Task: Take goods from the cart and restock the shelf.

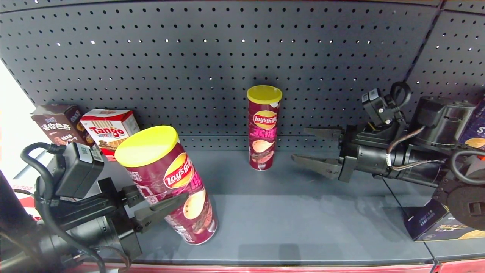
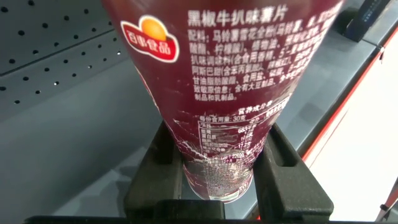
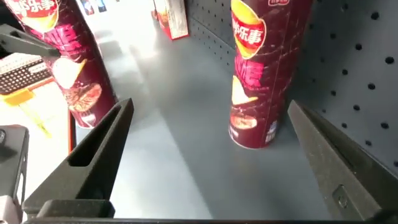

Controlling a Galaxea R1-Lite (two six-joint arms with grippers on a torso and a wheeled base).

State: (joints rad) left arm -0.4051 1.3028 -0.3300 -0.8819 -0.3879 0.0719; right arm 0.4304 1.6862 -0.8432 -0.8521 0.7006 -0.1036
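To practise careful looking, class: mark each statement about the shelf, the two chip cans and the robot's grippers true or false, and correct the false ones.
1. The left gripper is shut on the held can. True.
2. The held can stands upright on the shelf. False: it tilts.
3. The right gripper grips the back can. False: its fingers are open, apart from that can.
4. The back can stands upright near the pegboard. True.

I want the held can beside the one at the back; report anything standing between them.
Nothing visible does. The left gripper holds the tilted chips can near the front edge; only bare shelf lies between it and the upright can. The open right gripper sits off to the right.
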